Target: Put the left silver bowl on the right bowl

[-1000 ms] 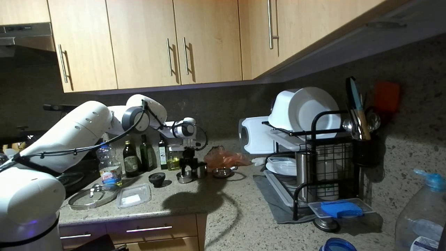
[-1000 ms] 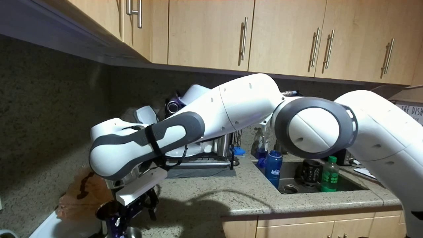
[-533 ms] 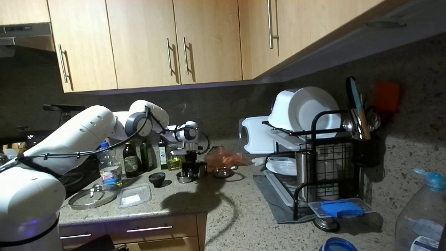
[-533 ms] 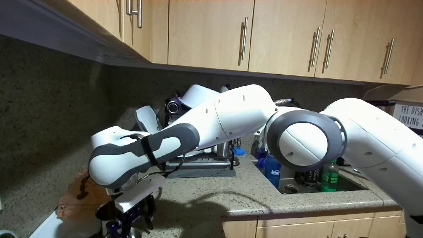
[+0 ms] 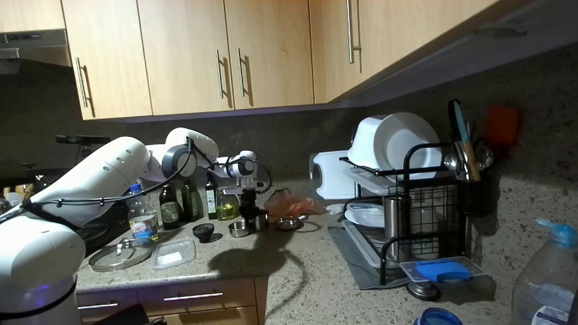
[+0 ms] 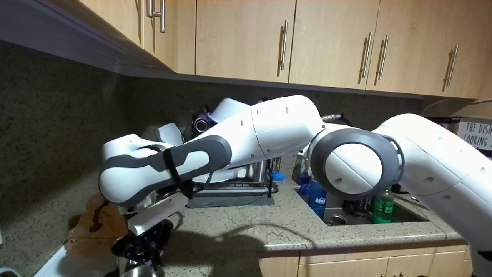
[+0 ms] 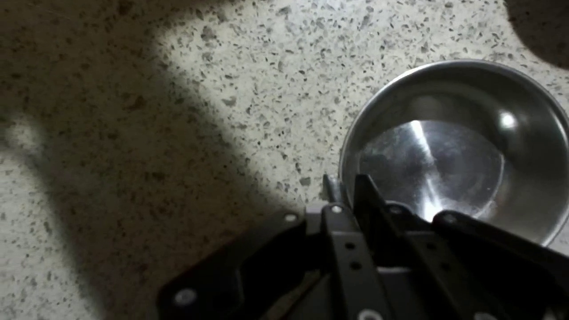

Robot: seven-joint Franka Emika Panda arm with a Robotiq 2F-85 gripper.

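My fingers (image 7: 366, 195) stand close together at the rim of the left silver bowl (image 7: 444, 155), one over its hollow, one over the counter (image 7: 266, 89); whether they pinch it, I cannot tell. I judge the reach nearly done; lift, carry and stacking remain. The bowl rests upright on the counter, mouth up, round, with no long axis. In an exterior view, the right bowl (image 5: 287, 223) sits beyond a metal cup (image 5: 261, 221).

Two-finger gripper (image 7: 348, 189) at lower edge, black fingers (image 7: 353, 258) pinching the left rim of a round steel bowl (image 7: 451, 151), one finger inside, one outside, bowl's reflective interior facing the camera, speckled countertop (image 7: 262, 80) beneath, broad shadow (image 7: 120, 191) across the left side
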